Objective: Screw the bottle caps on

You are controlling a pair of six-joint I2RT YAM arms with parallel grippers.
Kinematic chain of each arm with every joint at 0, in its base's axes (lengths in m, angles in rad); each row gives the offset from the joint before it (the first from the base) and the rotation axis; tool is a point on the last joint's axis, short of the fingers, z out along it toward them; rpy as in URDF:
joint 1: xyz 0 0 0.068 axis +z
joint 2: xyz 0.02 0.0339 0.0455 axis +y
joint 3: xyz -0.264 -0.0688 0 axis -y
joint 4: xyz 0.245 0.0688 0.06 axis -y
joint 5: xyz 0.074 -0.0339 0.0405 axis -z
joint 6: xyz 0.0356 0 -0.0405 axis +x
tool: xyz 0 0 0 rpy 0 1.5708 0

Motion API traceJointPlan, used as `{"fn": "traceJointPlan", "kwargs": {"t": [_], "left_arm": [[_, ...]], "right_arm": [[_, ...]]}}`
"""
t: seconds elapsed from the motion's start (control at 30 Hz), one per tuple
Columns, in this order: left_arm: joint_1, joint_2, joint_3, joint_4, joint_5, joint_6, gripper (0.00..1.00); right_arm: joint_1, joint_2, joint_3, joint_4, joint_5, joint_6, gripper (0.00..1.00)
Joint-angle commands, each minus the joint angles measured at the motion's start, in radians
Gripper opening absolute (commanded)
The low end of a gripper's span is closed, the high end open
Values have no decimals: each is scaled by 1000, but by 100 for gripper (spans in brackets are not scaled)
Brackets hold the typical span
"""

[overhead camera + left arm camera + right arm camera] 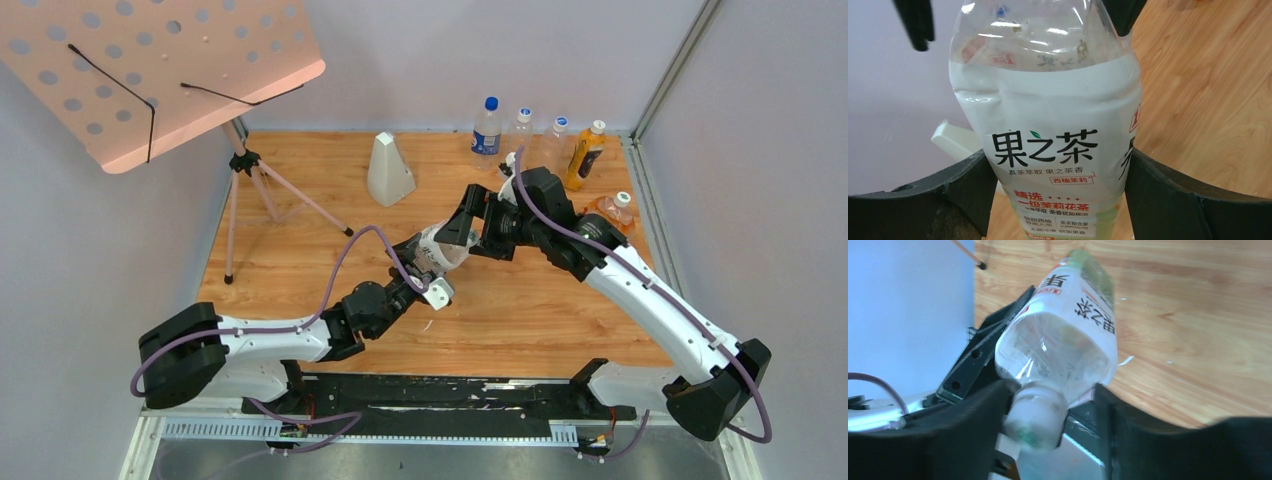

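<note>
1. I read the right jaws (1050,405) as straddling the white cap (1035,416) on the neck of the larger bottle (1063,335). One finger appears to be against the cap. A wide gap shows on the other side, and the close view is blurred, but the cap is not clamped.
2. The left jaws (1058,200) are closed on the labelled body of the larger bottle, one finger on each flank, and hold it off the desk (550,320).
3. Governing relation: in the top view the bottle's long axis runs from the left jaws up and to the right, with the neck pointing straight into the right jaws. The right wrist axis looks roughly in line with that axis, which is what turning the cap requires.
4. Judgement: the right arm is the one at the cap and the left arm only braces the body. Any tilt between cap and neck risks cross-threading.
5. The smaller bottle (610,210) is on the desk just beyond the right forearm, with something white at its top. I cannot tell whether that is a seated cap.
</note>
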Motion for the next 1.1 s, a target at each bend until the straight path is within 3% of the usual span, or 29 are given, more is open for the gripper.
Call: {"fn": "traceJointPlan", "kwargs": {"t": [0.0, 0.37, 0.63, 0.83, 1.07], "left_arm": [[-19, -45, 21, 146, -29, -153, 11], [8, -114, 72, -276, -77, -512, 11], [137, -217, 100, -438, 193, -702, 11], [211, -269, 152, -537, 486, -698, 11], [251, -296, 189, -586, 626, -685, 10]], "right_arm": [[-5, -50, -7, 106, 19, 31, 100], [-55, -85, 76, 111, -83, -126, 100], [-63, -306, -98, 268, -27, -376, 100], [-119, -257, -33, 227, -217, -630, 98], [-145, -177, 56, 211, -321, -673, 90]]}}
